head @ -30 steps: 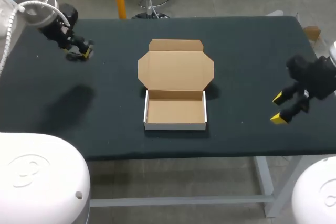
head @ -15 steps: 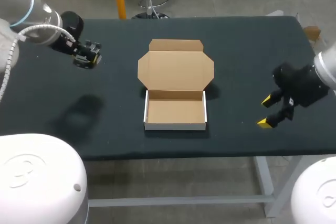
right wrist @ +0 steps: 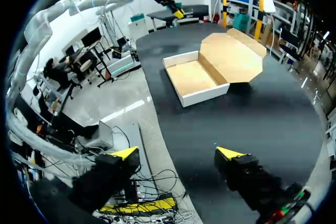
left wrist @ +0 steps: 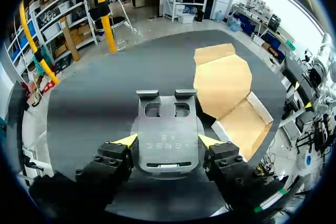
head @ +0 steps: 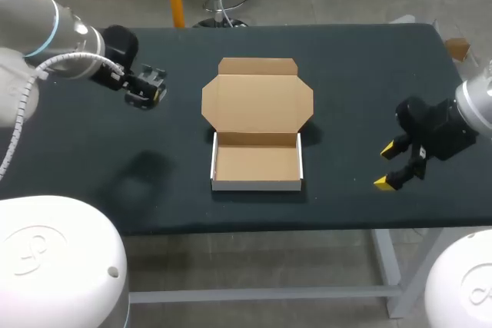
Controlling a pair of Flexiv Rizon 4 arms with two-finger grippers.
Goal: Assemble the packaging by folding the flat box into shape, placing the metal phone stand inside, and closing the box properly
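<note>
The box (head: 256, 163) stands in the middle of the dark table (head: 346, 67). Its tray is folded into shape, with white outer walls and a brown inside that is open upward. Its lid (head: 257, 101) lies flat behind the tray, toward the upper middle of the head view. The left gripper (head: 146, 88) is in the upper left, beside the lid and apart from it. In the left wrist view both yellow tips press the grey metal phone stand (left wrist: 167, 140) from two sides, so the stand is grasped, and the box lies ahead and to one side of it. A shadow (head: 142, 174) falls on the table at the lower left. The right gripper (head: 386, 166) is at the right, well apart from the box, with its fingers spread and holding nothing.
</note>
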